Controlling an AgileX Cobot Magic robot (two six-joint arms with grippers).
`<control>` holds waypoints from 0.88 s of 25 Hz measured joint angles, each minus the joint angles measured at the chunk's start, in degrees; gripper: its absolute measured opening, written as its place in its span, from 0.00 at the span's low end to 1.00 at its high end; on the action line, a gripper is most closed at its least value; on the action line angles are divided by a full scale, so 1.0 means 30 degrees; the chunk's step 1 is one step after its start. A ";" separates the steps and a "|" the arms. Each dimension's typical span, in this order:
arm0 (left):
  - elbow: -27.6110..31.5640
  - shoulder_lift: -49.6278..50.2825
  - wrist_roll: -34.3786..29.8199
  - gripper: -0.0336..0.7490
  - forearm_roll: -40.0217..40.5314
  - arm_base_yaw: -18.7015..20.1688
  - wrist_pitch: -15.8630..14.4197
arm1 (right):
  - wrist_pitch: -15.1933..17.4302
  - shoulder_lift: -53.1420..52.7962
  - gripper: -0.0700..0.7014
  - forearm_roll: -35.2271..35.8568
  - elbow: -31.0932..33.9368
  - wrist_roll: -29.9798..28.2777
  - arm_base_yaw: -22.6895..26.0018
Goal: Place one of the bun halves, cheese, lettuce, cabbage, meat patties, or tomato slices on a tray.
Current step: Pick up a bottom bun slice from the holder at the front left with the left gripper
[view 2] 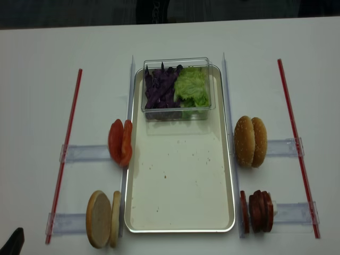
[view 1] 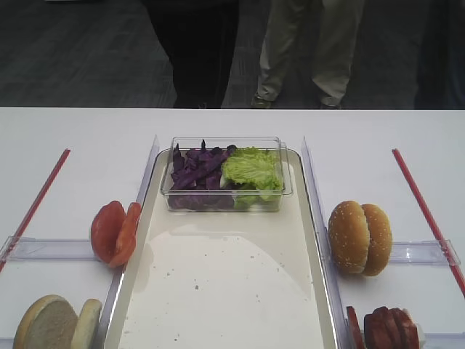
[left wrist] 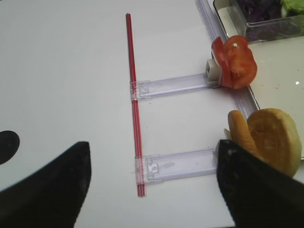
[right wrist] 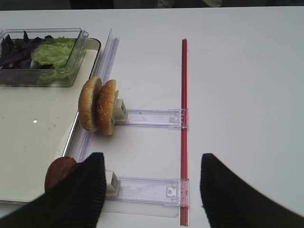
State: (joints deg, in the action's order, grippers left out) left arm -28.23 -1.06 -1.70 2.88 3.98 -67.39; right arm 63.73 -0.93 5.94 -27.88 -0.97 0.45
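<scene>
We see both claws spread wide and holding nothing: the left claw (left wrist: 152, 190) hovers near the bun halves (view 2: 102, 219) and tomato slices (view 2: 120, 142), the right claw (right wrist: 152, 187) near the meat patties (view 2: 257, 210). The tray (view 2: 180, 180) lies between them, its clear tub (view 2: 178, 109) holding cabbage (view 2: 159, 87) and lettuce (view 2: 192, 87).
</scene>
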 joint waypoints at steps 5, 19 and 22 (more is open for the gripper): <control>0.0000 0.1419 0.0000 0.71 0.0000 0.0000 0.0000 | 0.0000 0.0000 0.69 0.0000 0.0000 0.0000 0.0000; -0.0200 0.9174 0.0134 0.71 -0.0546 0.0000 0.0263 | 0.0000 0.0000 0.69 0.0000 0.0000 0.0000 0.0000; -0.0775 1.1159 0.0164 0.71 -0.1060 0.0000 0.0390 | 0.0000 0.0000 0.69 0.0000 0.0000 0.0000 0.0000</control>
State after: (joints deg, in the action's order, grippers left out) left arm -30.55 32.42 -1.21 -0.30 3.98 -66.22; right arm 63.73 -0.93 5.94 -27.88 -0.97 0.45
